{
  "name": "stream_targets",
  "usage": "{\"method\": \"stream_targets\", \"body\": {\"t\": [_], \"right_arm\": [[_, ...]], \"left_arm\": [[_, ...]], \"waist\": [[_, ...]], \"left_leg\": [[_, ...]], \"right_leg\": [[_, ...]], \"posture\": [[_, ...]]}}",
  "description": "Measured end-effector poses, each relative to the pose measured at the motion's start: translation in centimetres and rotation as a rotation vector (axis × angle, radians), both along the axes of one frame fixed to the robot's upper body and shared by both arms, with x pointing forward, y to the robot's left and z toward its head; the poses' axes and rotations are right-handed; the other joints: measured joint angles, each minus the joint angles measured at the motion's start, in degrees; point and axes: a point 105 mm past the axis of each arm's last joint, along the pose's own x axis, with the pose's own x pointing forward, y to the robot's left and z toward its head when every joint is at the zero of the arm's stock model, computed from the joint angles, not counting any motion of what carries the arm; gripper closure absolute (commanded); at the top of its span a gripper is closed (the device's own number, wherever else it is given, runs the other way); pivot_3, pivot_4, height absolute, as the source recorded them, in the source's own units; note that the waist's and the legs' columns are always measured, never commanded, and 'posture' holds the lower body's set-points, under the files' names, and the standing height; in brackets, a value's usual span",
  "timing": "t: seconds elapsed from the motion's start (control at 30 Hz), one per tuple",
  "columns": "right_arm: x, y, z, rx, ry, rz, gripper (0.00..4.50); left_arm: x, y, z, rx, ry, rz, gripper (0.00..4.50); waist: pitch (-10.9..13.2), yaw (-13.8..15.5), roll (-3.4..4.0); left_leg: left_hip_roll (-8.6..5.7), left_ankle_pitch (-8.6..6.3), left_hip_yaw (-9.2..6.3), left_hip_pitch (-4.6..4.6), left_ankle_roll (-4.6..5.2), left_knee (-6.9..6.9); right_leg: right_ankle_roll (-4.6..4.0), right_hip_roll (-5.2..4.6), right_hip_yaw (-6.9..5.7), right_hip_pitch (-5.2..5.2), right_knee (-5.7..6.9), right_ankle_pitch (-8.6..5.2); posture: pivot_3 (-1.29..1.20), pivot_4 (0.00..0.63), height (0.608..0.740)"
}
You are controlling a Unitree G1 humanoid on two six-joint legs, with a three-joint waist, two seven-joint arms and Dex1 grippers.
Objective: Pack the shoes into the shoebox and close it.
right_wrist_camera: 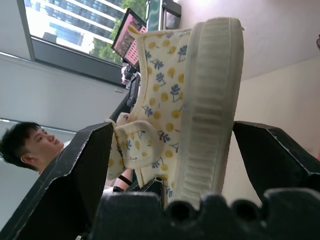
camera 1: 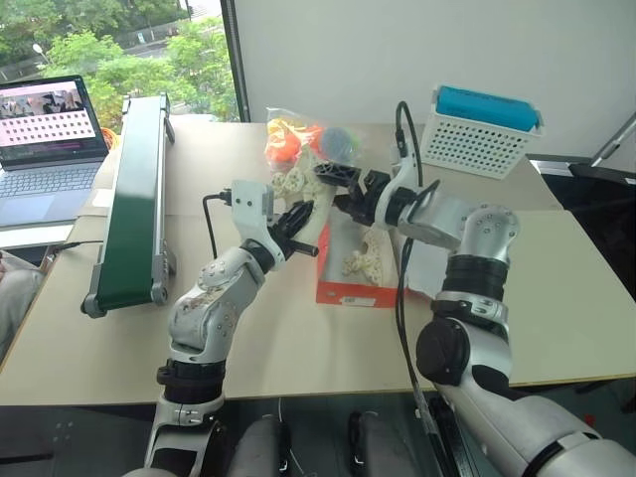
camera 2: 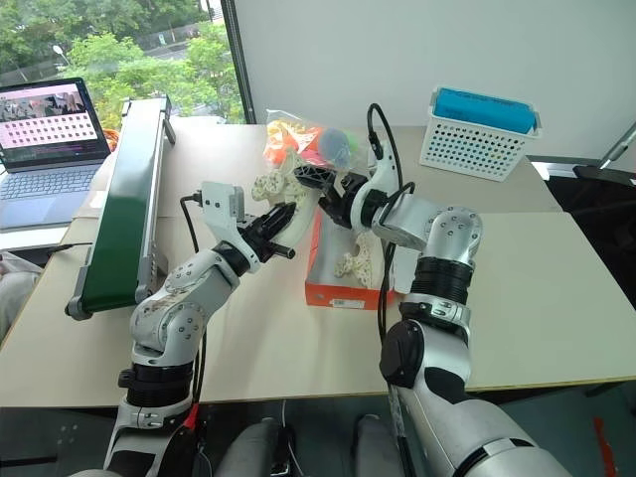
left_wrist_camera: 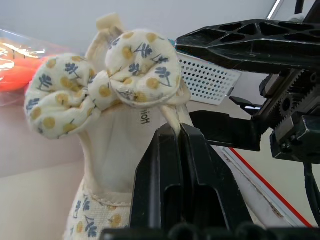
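A beige table (camera 1: 278, 338) holds an open orange-red shoebox (camera 1: 350, 290) at centre, with one small cream floral shoe (camera 1: 362, 262) already lying inside on its white lining. The other shoe (left_wrist_camera: 112, 115) is held up in the air just beyond the box's far-left corner, in front of a clear bag of colourful toys (camera 1: 303, 142).

The left claw (camera 1: 298, 221) is pinched fully shut on thin fabric at the held shoe's opening, just beside its floral bow. The right claw (camera 1: 338, 184) has its fingers spread wide. In the right wrist view they sit on either side of the shoe's ribbed rubber sole without touching it.

The shoe looks light and soft: cloth upper that crumples under a pinch, with a firmer, grippier sole. The sole edges seem the surest place to hold, since the fabric rim alone could let it swing or slip.
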Motion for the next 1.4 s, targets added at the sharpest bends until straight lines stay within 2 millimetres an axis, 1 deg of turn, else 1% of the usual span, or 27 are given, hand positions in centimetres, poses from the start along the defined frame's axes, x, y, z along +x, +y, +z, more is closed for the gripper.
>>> {"method": "stream_targets", "body": {"t": [0.07,0.1,0.2,0.23,0.27,0.37,0.43,0.53,0.6,0.63,0.67,0.73,0.77,0.87,0.9,1.03,1.13,1.23,1.33,1.4], "right_arm": [[0.0,0.1,-0.4,-0.005,0.005,-0.006,0.53],[0.1,0.0,-0.5,-0.008,0.005,-0.015,0.66],[0.1,-0.1,-0.9,-0.037,-0.003,-0.033,1.78],[0.2,-0.1,-0.8,-0.04,-0.009,-0.038,2.02],[0.2,-0.2,-0.6,-0.04,-0.019,-0.044,2.45],[0.1,-0.1,-0.2,-0.05,-0.042,-0.047,3.46],[0.1,0.0,-0.2,-0.058,-0.045,-0.046,3.79],[0.1,0.1,-0.4,-0.067,-0.042,-0.046,3.79],[0.1,0.2,-0.6,-0.073,-0.035,-0.051,3.8],[0.2,0.2,-0.6,-0.075,-0.034,-0.056,3.8],[0.2,0.1,-0.6,-0.078,-0.035,-0.065,3.8],[0.4,-0.2,-0.6,-0.082,-0.04,-0.09,3.8],[0.5,-0.4,-0.6,-0.08,-0.042,-0.103,3.8],[1.0,-1.4,-0.8,-0.116,-0.059,-0.165,3.8],[1.3,-2.1,-0.8,-0.143,-0.066,-0.201,3.8],[2.2,-5.6,-0.5,-0.225,-0.09,-0.323,3.8],[2.2,-6.6,-0.7,-0.275,-0.08,-0.334,3.8],[1.7,-6.8,-1.8,-0.357,-0.032,-0.281,3.8],[0.9,-6.0,-3.3,-0.421,0.023,-0.205,3.8],[0.5,-5.5,-4.6,-0.473,0.059,-0.162,3.8]], "left_arm": [[-0.1,-0.3,-0.1,0.004,0.001,-0.009,4.5],[-0.1,-0.4,-0.1,0.006,0.002,-0.013,4.5],[-0.2,-0.3,-0.3,0.01,0.005,-0.013,4.5],[-0.2,-0.4,-0.2,0.011,0.004,-0.013,4.5],[-0.2,-0.4,-0.3,0.012,0.004,-0.014,4.5],[-0.2,-0.4,-0.3,0.017,0.003,-0.015,4.5],[-0.2,-0.4,-0.3,0.028,0.003,-0.016,4.5],[-0.2,-0.4,-0.5,0.077,-0.004,-0.011,4.5],[-0.2,-0.3,-0.7,0.108,-0.009,-0.004,3.84],[-0.2,-0.3,-0.7,0.12,-0.014,0.0,3.63],[-0.2,-0.3,-0.7,0.128,-0.019,0.004,3.34],[-0.2,-0.2,-0.8,0.158,-0.028,0.005,2.6],[-0.2,-0.3,-0.8,0.161,-0.029,0.001,2.4],[-0.6,-0.5,-0.8,0.153,-0.03,-0.021,2.4],[-0.7,-0.4,-0.8,0.146,-0.03,-0.023,2.4],[-0.7,1.3,-0.5,0.142,-0.036,0.017,2.4],[-0.8,1.9,-1.0,0.143,-0.024,0.02,2.4],[-1.0,2.1,-1.4,0.152,-0.011,0.006,2.4],[-1.1,2.1,-1.5,0.156,-0.011,-0.003,2.4],[-1.2,2.0,-1.5,0.157,-0.012,-0.01,2.4]], "waist": [[0.0,0.0,0.0],[0.0,0.1,0.0],[0.0,0.1,0.0],[0.0,0.1,0.01],[0.0,0.1,0.01],[0.0,0.1,0.01],[0.0,0.1,0.01],[0.0,0.1,0.01],[0.0,0.1,0.01],[0.0,0.1,0.01],[0.0,0.1,0.01],[0.0,0.1,0.01],[0.0,0.1,0.01],[0.0,0.1,0.02],[0.0,0.2,0.02],[0.0,0.1,0.04],[0.0,-0.1,0.04],[0.0,-0.1,0.05],[0.0,-0.1,0.05],[0.0,0.0,0.05]], "left_leg": [[0.0,0.0,0.0,0.0,0.0,0.0],[-0.01,0.0,0.0,-0.01,0.01,0.0],[-0.01,0.0,0.0,-0.01,0.0,0.0],[0.0,0.0,0.0,-0.01,0.0,0.0],[0.0,0.0,0.0,-0.01,0.0,0.0],[0.0,0.0,-0.01,-0.01,0.01,0.0],[0.0,0.0,-0.01,-0.01,0.0,0.0],[0.0,0.0,-0.01,-0.01,0.0,-0.01],[0.0,0.0,-0.01,-0.01,0.0,-0.01],[0.0,0.0,-0.01,-0.01,0.0,-0.01],[0.0,0.0,-0.01,-0.01,0.0,-0.01],[0.0,0.0,-0.01,-0.01,0.0,-0.02],[0.0,0.0,-0.01,-0.01,0.0,-0.02],[0.0,0.0,0.0,-0.02,0.0,-0.01],[0.0,0.0,-0.01,-0.02,0.0,-0.01],[0.0,0.0,-0.01,-0.01,0.0,-0.02],[0.01,0.0,0.01,-0.01,0.0,-0.04],[0.03,0.0,0.01,-0.01,-0.01,-0.05],[0.02,0.0,0.01,-0.01,0.0,-0.04],[0.02,0.0,0.01,-0.01,0.01,-0.04]], "right_leg": [[0.0,0.0,0.0,0.0,-0.02,0.0],[0.01,0.0,0.01,0.0,-0.02,0.0],[0.01,0.0,0.01,0.0,-0.02,0.0],[0.01,0.0,0.01,0.0,-0.02,0.0],[0.01,0.0,0.01,0.0,-0.02,0.0],[0.01,0.0,0.01,0.0,-0.03,0.0],[0.01,0.01,0.01,0.0,-0.02,0.0],[0.01,0.01,0.01,0.0,-0.03,0.0],[0.01,0.01,0.01,0.0,-0.02,0.0],[0.01,0.01,0.01,0.0,-0.03,0.0],[0.01,0.01,0.01,0.0,-0.03,0.0],[0.01,0.01,0.0,0.0,-0.03,0.0],[0.01,0.01,0.0,-0.01,-0.04,-0.01],[0.02,0.0,0.02,0.0,-0.06,-0.01],[0.02,0.0,0.01,-0.01,-0.05,-0.01],[0.02,0.01,0.02,-0.03,-0.26,-0.01],[0.02,0.01,0.03,-0.03,-0.26,-0.01],[0.01,0.01,0.04,-0.04,-0.26,-0.01],[0.01,0.01,0.04,-0.04,-0.27,-0.01],[0.02,0.01,0.04,-0.04,-0.28,-0.01]], "posture": [[0.0,0.15,0.699],[0.0,0.15,0.699],[0.0,0.15,0.699],[0.0,0.15,0.699],[0.0,0.15,0.699],[0.0,0.15,0.699],[0.0,0.15,0.699],[0.0,0.15,0.699],[0.0,0.15,0.699],[0.0,0.15,0.699],[0.0,0.15,0.699],[0.0,0.15,0.699],[0.0,0.15,0.699],[0.0,0.15,0.699],[0.0,0.15,0.699],[0.0,0.15,0.699],[0.0,0.15,0.699],[0.0,0.15,0.699],[0.0,0.15,0.699],[0.0,0.15,0.699]]}}
